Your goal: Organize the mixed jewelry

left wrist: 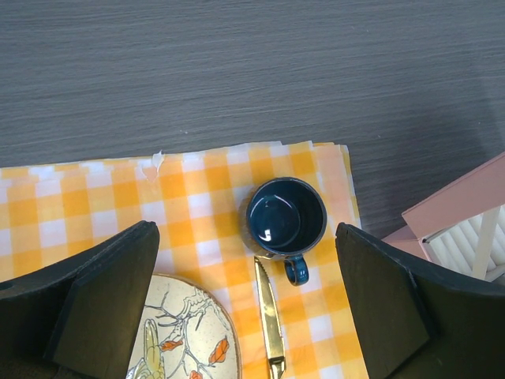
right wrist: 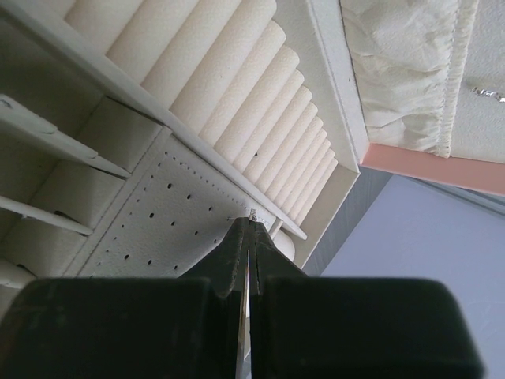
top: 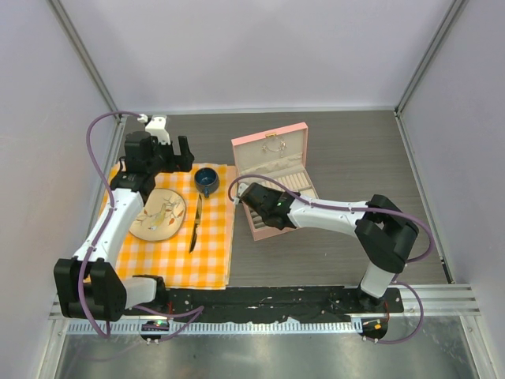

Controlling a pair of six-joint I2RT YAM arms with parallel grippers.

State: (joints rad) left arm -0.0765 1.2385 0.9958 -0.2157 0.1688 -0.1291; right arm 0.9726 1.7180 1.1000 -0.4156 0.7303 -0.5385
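Observation:
My right gripper (right wrist: pixel 251 227) is shut, with a tiny silvery jewelry piece (right wrist: pixel 252 213) pinched at its tips. It hangs just over the cream perforated panel (right wrist: pixel 158 229) inside the open pink jewelry box (top: pixel 272 150). In the top view the right gripper (top: pixel 252 199) is over the box's front left part. My left gripper (left wrist: pixel 245 237) is open and empty, held above the yellow checked cloth (left wrist: pixel 197 181) with a dark blue cup (left wrist: pixel 286 217) between its fingers' lines. In the top view the left gripper (top: pixel 158 158) is at the cloth's far edge. No other loose jewelry shows.
A patterned plate (top: pixel 158 215) and a gold knife (top: pixel 195 225) lie on the cloth, and the cup (top: pixel 207 180) stands at its far right corner. The box holds ring rolls (right wrist: pixel 237 95) and divided slots. A thin chain (right wrist: pixel 489 93) lies against the lid lining.

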